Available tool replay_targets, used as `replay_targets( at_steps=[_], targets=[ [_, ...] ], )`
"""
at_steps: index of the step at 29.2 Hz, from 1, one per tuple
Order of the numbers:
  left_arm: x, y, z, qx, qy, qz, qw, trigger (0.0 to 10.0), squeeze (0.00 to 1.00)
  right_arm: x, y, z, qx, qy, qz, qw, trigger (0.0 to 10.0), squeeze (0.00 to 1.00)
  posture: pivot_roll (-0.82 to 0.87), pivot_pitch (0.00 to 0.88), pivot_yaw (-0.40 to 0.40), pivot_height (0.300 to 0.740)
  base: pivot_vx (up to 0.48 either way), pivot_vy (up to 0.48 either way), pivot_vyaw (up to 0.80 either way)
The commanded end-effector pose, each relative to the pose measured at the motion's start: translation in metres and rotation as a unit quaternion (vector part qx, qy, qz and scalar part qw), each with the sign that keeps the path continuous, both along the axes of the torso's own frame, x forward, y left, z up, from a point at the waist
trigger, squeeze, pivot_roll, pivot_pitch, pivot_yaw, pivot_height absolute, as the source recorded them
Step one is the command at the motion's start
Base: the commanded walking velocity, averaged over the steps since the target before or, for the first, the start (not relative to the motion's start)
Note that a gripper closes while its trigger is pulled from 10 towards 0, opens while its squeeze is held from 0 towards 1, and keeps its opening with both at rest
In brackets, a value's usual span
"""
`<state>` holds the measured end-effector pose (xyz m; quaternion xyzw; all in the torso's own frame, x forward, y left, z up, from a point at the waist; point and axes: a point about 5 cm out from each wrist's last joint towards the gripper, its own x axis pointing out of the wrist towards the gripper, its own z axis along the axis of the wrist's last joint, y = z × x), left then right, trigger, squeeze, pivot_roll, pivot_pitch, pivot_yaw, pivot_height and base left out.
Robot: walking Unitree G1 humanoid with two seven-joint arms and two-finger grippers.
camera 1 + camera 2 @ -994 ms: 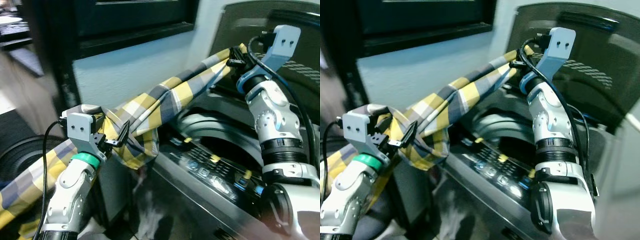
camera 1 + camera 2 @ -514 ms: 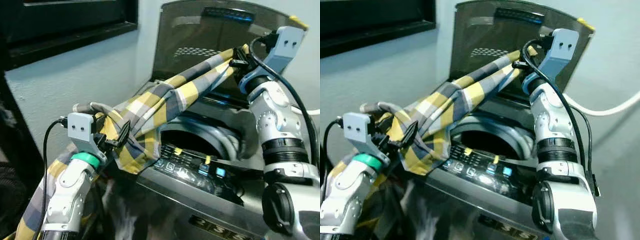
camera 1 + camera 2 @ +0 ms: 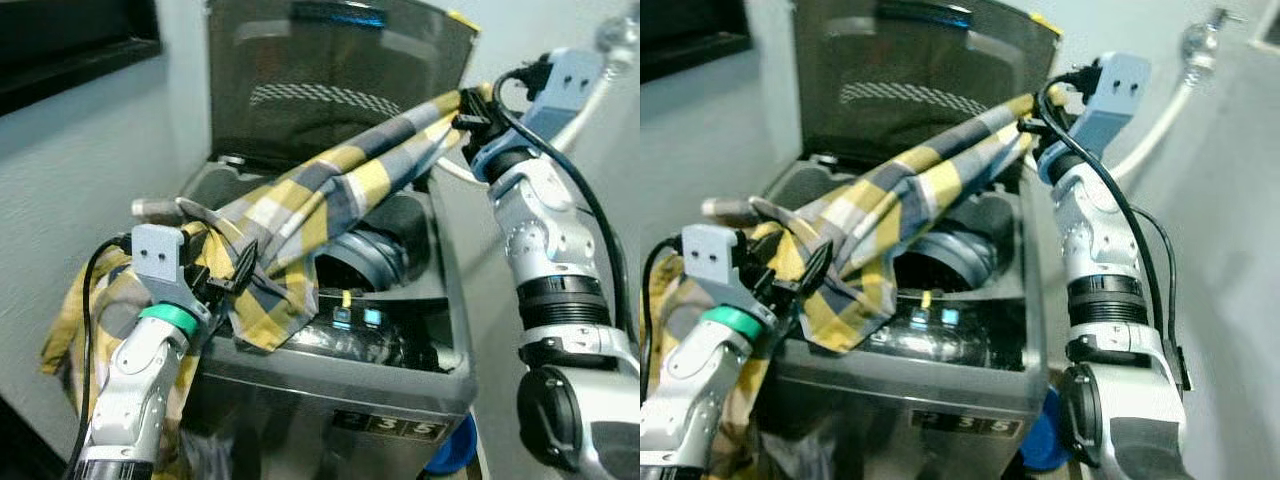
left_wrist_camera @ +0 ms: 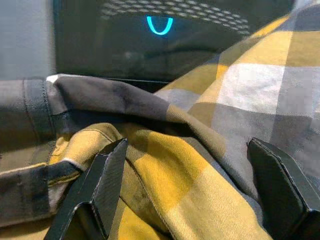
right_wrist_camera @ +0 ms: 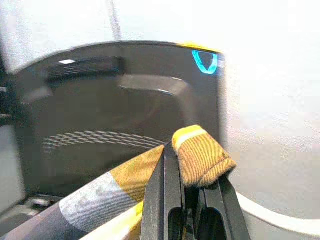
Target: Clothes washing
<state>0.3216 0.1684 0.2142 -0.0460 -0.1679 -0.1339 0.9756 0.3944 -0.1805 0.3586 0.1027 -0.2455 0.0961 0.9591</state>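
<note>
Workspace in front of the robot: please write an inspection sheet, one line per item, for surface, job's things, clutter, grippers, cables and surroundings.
Surface: grey top-loading washing machine, its dark tinted lid raised upright, drum opening uncovered, two control lights lit.
Job's things: yellow, grey and white checked cloth, stretched between both grippers above the drum opening; one end hangs down the machine's left side.
Clutter: a blue round object low beside the machine; what it is cannot be told.
Grippers: left gripper open, cloth bunched between its fingers; right gripper shut on the cloth's end, held high.
Cables: black cables along both wrists.
Surroundings: pale wall, white hose, dark window frame.
</note>
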Motion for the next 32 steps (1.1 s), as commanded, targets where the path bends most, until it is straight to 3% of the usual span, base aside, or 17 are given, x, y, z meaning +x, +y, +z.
replay_targets(
  at_steps=[1, 12, 18, 25, 32],
  targets=[
    [-0.002, -0.006, -0.003, 0.004, 0.010, -0.017, 1.000, 10.0, 0.00, -0.005, 0.002, 0.012, 0.001, -0.019, 0.022, 1.000, 10.0, 0.00, -0.01, 0.004, -0.014, 0.740, 0.000, 0.000, -0.80],
    [-0.003, -0.007, -0.004, -0.004, 0.014, -0.015, 1.000, 10.0, 0.00, -0.008, 0.018, 0.011, -0.008, -0.024, 0.068, 0.997, 10.0, 0.00, 0.00, 0.000, -0.018, 0.740, 0.000, 0.000, -0.80],
    [-0.004, 0.003, 0.002, -0.001, 0.017, 0.037, 0.999, 10.0, 0.00, -0.011, 0.039, 0.004, -0.016, -0.015, 0.113, 0.993, 10.0, 0.00, 0.00, 0.000, -0.024, 0.740, 0.000, 0.000, -0.80],
    [-0.005, 0.010, 0.011, 0.004, 0.004, 0.070, 0.998, 10.0, 0.00, -0.013, 0.051, -0.002, -0.030, -0.009, 0.139, 0.990, 10.0, 0.00, 0.01, 0.000, -0.031, 0.740, 0.000, 0.000, -0.80],
    [-0.007, 0.018, 0.032, -0.013, -0.016, 0.105, 0.994, 10.0, 0.00, -0.019, 0.073, -0.014, -0.065, 0.008, 0.189, 0.980, 10.0, 0.00, 0.01, 0.000, -0.037, 0.740, 0.000, 0.000, 0.00]
  ],
)
